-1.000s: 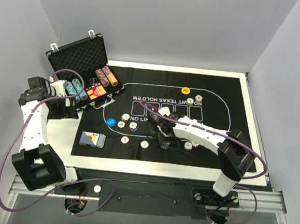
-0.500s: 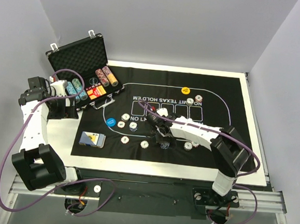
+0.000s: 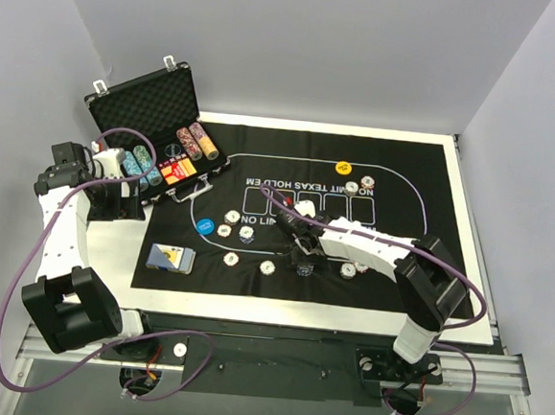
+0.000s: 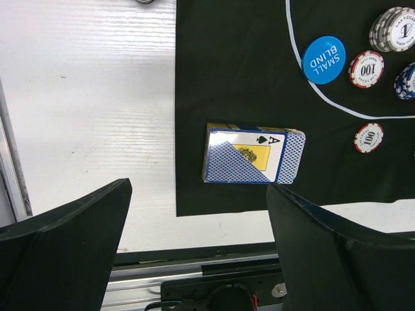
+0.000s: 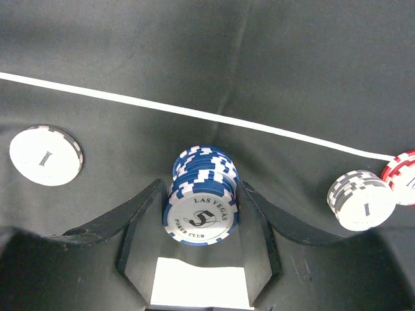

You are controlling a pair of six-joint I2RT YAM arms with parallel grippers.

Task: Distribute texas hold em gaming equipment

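Squarely over the felt mat [image 3: 414,180], the right gripper [image 3: 304,261] has the blue chip stack [image 5: 201,217] between its fingers

Largest first: the mat covers most of the tabletop [image 4: 97,97], with the open case [image 3: 147,96] at its far left corner. The left gripper [image 4: 198,207] hangs wide open and empty at the mat's near left edge, above the card deck [image 4: 253,153] and well apart from the blue stack, so the right arm is plainly the nearer. That stack stands upright with a slight lean, just outside the white oval line and directly under the right wrist. One finger lies against each side, the jaws set to the stack's width and seemingly gripping it, so I judge a straight lift comes next. The white chip stacks [image 5: 362,197] on either side sit clear of the fingers
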